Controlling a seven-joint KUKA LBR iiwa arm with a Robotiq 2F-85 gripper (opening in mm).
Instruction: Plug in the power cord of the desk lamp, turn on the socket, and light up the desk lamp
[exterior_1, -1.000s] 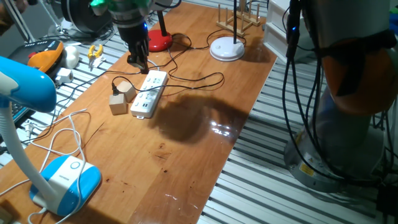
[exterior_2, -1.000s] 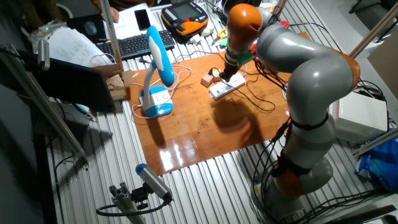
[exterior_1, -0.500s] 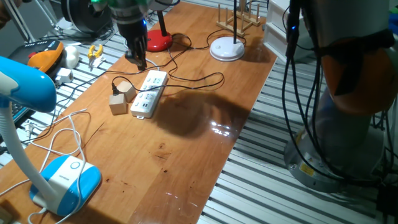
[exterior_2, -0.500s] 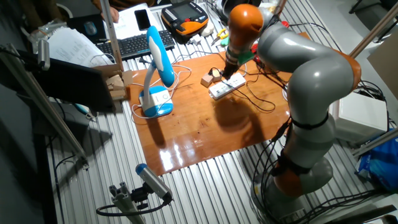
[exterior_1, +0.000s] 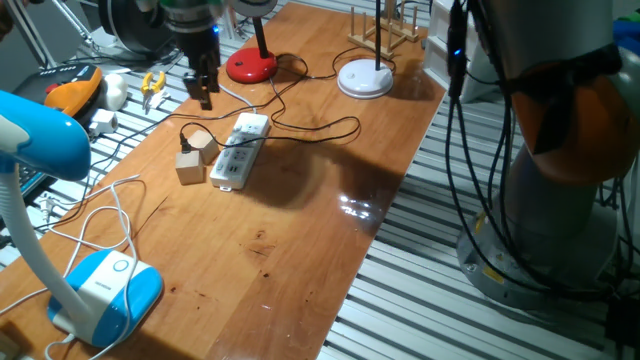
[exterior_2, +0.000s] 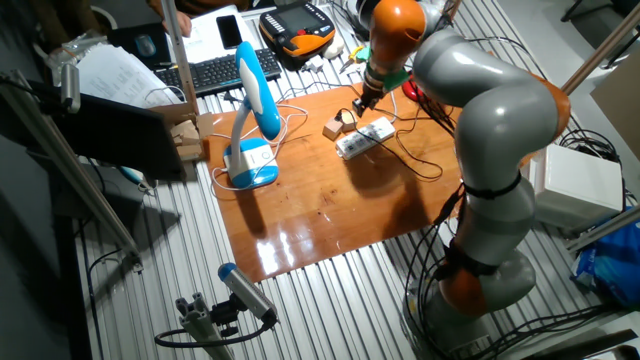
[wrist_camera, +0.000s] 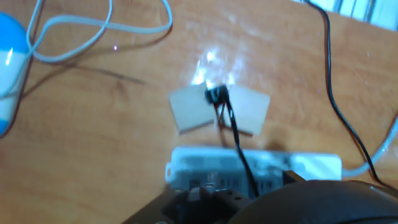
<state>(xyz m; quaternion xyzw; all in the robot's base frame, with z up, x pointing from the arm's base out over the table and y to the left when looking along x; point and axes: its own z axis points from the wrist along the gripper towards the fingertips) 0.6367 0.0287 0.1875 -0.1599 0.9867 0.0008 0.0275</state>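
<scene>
- The hand view is blurred throughout; the socket's (wrist_camera: 249, 167) outlets and switch cannot be made out, and the camera's dark housing covers its near edge.
- The gripper (exterior_1: 203, 88) hangs above the table beyond the socket (exterior_1: 240, 151); its fingers are too small and dark to tell whether they are apart or closed, or whether they hold anything.
- In the hand view the fingers do not show clearly.
- The cord's (wrist_camera: 235, 134) plug (wrist_camera: 216, 94) sits between the two blocks (wrist_camera: 193, 109), but whether it touches them cannot be told.
- The blue lamp (exterior_1: 95, 285) near the socket is cut off by the left edge.
- In the other fixed view the arm hides part of the red base (exterior_2: 411, 89) behind the socket (exterior_2: 364, 137).
</scene>
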